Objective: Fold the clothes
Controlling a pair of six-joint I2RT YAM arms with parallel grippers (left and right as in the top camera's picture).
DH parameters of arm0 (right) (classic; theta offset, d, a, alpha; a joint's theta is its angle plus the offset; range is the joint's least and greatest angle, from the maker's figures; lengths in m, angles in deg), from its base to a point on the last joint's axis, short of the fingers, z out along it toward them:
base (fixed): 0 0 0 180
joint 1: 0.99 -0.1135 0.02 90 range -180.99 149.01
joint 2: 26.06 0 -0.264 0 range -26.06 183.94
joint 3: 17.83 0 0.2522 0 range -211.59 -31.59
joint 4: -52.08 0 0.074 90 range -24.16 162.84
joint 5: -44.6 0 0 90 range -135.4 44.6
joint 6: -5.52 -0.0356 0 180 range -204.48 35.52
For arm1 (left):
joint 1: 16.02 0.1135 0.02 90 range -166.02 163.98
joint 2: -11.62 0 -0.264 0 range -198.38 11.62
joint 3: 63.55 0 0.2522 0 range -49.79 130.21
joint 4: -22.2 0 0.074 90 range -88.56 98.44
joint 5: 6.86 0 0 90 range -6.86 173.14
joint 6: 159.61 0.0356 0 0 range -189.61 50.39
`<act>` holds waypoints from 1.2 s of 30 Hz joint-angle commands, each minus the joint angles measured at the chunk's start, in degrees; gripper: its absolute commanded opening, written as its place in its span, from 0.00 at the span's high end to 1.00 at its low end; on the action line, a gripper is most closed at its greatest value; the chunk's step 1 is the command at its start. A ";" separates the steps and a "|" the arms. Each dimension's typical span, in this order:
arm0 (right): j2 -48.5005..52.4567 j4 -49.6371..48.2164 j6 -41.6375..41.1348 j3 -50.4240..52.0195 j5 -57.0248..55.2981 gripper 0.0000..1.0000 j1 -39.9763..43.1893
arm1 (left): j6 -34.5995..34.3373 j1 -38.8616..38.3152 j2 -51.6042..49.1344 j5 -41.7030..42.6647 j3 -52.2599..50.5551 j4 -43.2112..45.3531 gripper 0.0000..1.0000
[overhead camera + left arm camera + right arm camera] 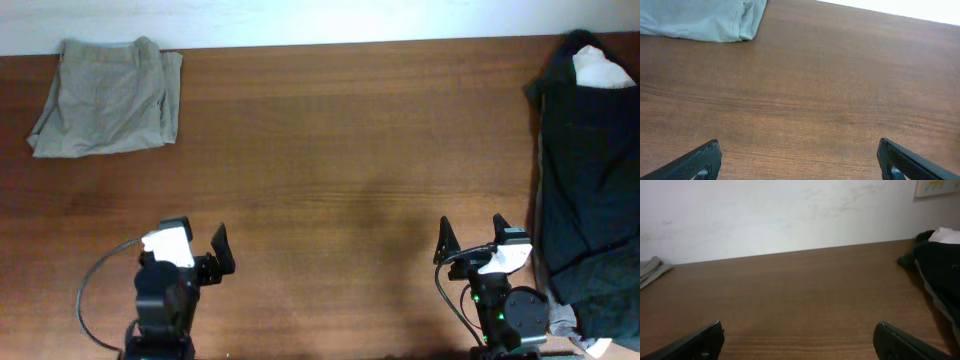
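The khaki-beige shorts (105,97) lie folded into a compact rectangle at the table's far left corner. Their edge shows at the top left of the left wrist view (705,20) and at the far left of the right wrist view (651,270). My left gripper (190,250) is open and empty near the front edge, well away from the shorts; its fingers frame bare wood in the left wrist view (800,162). My right gripper (472,240) is open and empty near the front right, over bare wood in the right wrist view (799,342).
A pile of black garments (585,180) covers the table's right side, with a small white cloth (603,68) on top at the back; both show in the right wrist view (937,260). A white wall (790,215) runs behind the brown wooden table (350,150).
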 commanded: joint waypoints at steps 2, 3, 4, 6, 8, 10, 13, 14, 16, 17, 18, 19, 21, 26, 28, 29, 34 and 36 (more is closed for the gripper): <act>-0.37 0.28 0.46 0.26 0.50 0.01 0.37 | 8.48 -0.15 10.40 1.68 -8.52 8.46 0.01; -0.37 0.28 0.46 0.26 0.50 0.01 0.37 | 10.19 -0.15 13.29 3.10 -10.05 9.90 0.01; -0.37 0.28 0.46 0.26 0.50 0.01 0.37 | 10.23 -0.09 15.45 2.80 -11.04 9.75 0.01; -0.37 0.28 0.46 0.26 0.50 0.01 0.37 | 10.43 -0.09 17.79 2.34 -11.67 9.75 0.01; -0.37 0.28 0.46 0.26 0.50 0.01 0.37 | 11.93 -0.09 19.91 2.16 -11.82 9.77 0.01; -0.37 0.28 0.46 0.26 0.50 0.01 0.37 | 12.13 -0.09 22.18 0.17 -11.85 9.75 0.01; -0.37 0.28 0.46 0.26 0.50 0.01 0.37 | 12.09 -0.11 25.62 -0.50 -11.85 8.85 0.01; -0.37 0.28 0.46 0.26 0.50 0.01 0.37 | 12.09 -0.09 26.47 -0.39 -11.85 8.02 0.01; -0.37 0.28 0.46 0.26 0.50 0.01 0.37 | 12.15 -0.09 27.12 0.66 -11.87 5.99 0.01; -0.37 0.28 0.46 0.26 0.50 0.01 0.37 | 13.14 -0.09 27.12 2.93 -11.91 6.10 0.01; -0.37 0.28 0.46 0.26 0.50 0.01 0.37 | 14.62 -0.11 27.12 5.09 -12.11 6.67 0.01; -0.37 0.28 0.46 0.26 0.50 0.01 0.37 | 16.83 -0.11 27.12 6.75 -12.94 8.66 0.01; -0.37 0.28 0.46 0.26 0.50 0.01 0.37 | 18.18 -0.09 27.12 7.39 -13.27 9.20 0.01; -0.37 0.28 0.46 0.26 0.50 0.01 0.37 | 18.34 -0.11 27.12 7.41 -13.22 9.38 0.01; -0.37 0.28 0.46 0.26 0.50 0.01 0.37 | 18.34 -0.09 27.12 7.37 -13.22 9.60 0.01; -0.37 0.28 0.46 0.26 0.50 0.01 0.37 | 18.34 -0.09 27.10 7.37 -13.22 9.27 0.01; -0.37 0.28 0.46 0.26 0.50 0.01 0.37 | 18.34 -0.11 27.10 7.37 -13.22 9.18 0.01; -0.37 0.28 0.46 0.26 0.50 0.01 0.37 | 18.34 -0.11 27.10 7.37 -13.20 9.18 0.01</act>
